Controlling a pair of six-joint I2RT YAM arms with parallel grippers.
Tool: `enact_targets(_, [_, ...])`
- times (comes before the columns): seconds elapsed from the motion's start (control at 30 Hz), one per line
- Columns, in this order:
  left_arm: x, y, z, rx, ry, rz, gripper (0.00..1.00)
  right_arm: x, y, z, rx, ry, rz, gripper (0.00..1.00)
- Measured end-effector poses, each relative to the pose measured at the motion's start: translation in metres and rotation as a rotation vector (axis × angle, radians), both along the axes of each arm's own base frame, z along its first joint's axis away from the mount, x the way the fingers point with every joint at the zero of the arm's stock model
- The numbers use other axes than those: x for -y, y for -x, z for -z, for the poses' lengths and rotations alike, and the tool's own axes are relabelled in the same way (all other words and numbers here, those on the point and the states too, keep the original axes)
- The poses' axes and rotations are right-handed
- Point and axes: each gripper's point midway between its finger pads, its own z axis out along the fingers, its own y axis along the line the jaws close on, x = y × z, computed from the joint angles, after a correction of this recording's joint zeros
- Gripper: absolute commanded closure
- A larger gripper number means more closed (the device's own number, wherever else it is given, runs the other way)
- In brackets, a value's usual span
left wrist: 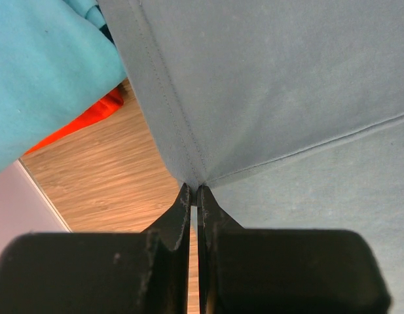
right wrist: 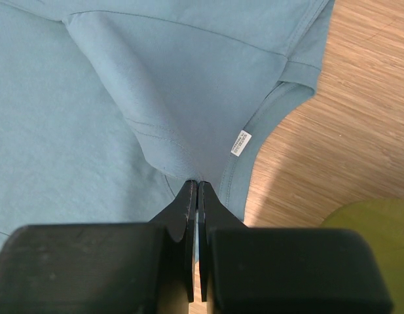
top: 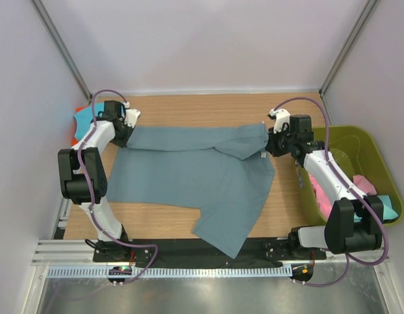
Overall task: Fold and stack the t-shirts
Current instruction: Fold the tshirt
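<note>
A large slate blue-grey t-shirt (top: 188, 173) lies spread across the wooden table, its far edge lifted and stretched between both grippers. My left gripper (top: 126, 134) is shut on the shirt's far left corner; the left wrist view shows the hem (left wrist: 188, 157) pinched at the fingertips (left wrist: 195, 190). My right gripper (top: 270, 140) is shut on the far right part near the collar; the right wrist view shows cloth (right wrist: 156, 98) and a small white label (right wrist: 240, 143) beside the jaws (right wrist: 198, 184). A turquoise shirt (left wrist: 38, 72) and an orange one (left wrist: 90, 118) lie at the far left.
An olive-green plastic basket (top: 365, 140) stands at the right edge, holding pink (top: 326, 203) and turquoise (top: 388, 206) cloth. White walls enclose the table on three sides. Bare wood (top: 208, 104) shows behind the shirt.
</note>
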Motion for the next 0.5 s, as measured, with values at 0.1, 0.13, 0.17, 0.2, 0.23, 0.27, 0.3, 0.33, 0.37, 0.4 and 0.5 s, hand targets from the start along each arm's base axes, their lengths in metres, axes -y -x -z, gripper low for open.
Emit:
enact_targets(0.1, [-0.001,0.000,0.000,0.002,-0.002,-0.003,1.00,0.000,0.000,0.001,-0.003,-0.001,-0.001,0.99])
enact_targets(0.13, [-0.002,0.000,0.000,0.002,-0.002,-0.004,1.00,0.000,0.000,0.001,-0.005,-0.001,-0.001,0.99])
enact_targets(0.17, [-0.002,0.000,0.000,0.002,-0.002,-0.004,1.00,-0.001,-0.001,0.002,-0.006,-0.001,-0.001,0.99])
enact_targets(0.2, [-0.002,0.000,0.000,0.002,-0.002,-0.005,1.00,-0.002,-0.001,0.001,-0.006,-0.002,-0.003,0.99])
enact_targets(0.23, [-0.002,0.000,0.000,0.002,-0.002,-0.006,1.00,-0.002,-0.001,0.001,-0.006,-0.004,-0.004,0.99])
enact_targets(0.27, [-0.003,0.000,0.000,0.002,-0.004,-0.008,1.00,-0.003,-0.001,0.000,-0.005,-0.006,-0.004,0.99])
enact_targets(0.3, [-0.004,0.000,0.000,0.002,-0.006,-0.010,1.00,-0.004,-0.002,-0.001,-0.003,-0.009,-0.003,0.99])
enact_targets(0.33, [-0.005,0.000,0.000,0.003,-0.008,-0.013,1.00,-0.005,-0.002,-0.002,-0.002,-0.013,-0.002,0.99])
enact_targets(0.37, [-0.005,0.000,0.000,0.002,-0.009,-0.014,1.00,-0.005,-0.003,-0.004,0.001,-0.016,-0.001,0.99])
enact_targets(0.4, [-0.006,0.000,0.000,0.002,-0.010,-0.015,1.00,-0.006,-0.004,-0.007,0.005,-0.022,-0.001,0.99])
enact_targets(0.5, [-0.008,0.001,0.003,-0.005,-0.014,-0.021,1.00,-0.010,-0.007,-0.014,0.018,-0.037,-0.005,0.99])
